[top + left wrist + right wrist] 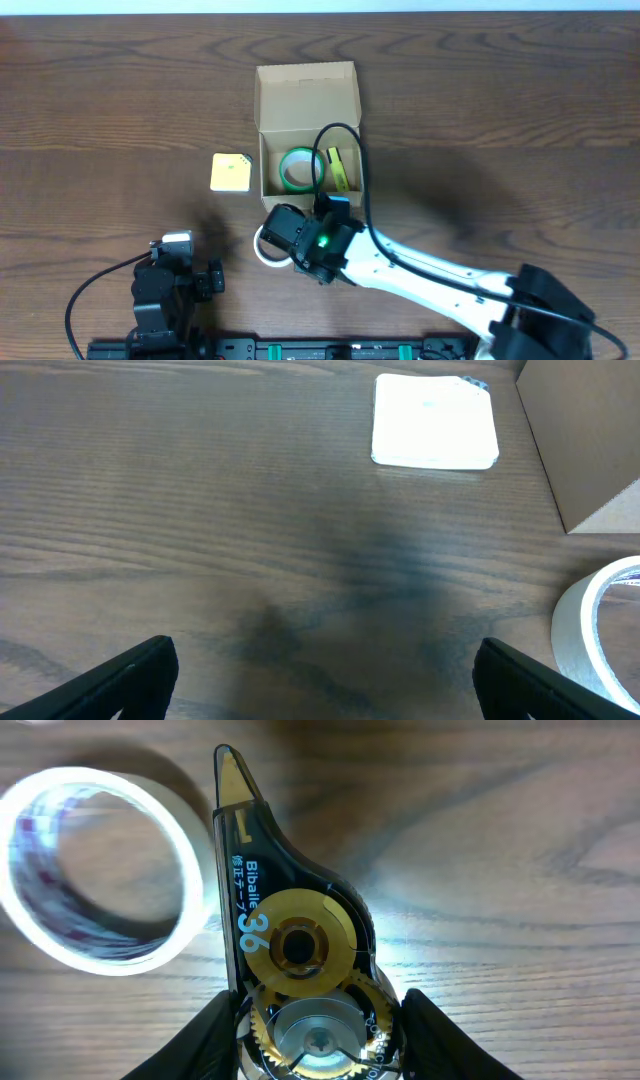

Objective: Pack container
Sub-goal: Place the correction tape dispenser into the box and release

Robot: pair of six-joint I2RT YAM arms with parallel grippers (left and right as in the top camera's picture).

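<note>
The container is a tan cardboard box, open, its flap lid standing at the far side. A green tape roll and a yellow item lie inside. My right gripper hovers just in front of the box. In the right wrist view it is shut on a black correction tape dispenser with gold gears. A white tape roll lies on the table beside the dispenser's tip, and it also shows overhead. My left gripper is open and empty at the near left.
A small yellow square pad lies on the wooden table left of the box and shows washed out in the left wrist view. The box corner and the white roll stand to the right of the left gripper.
</note>
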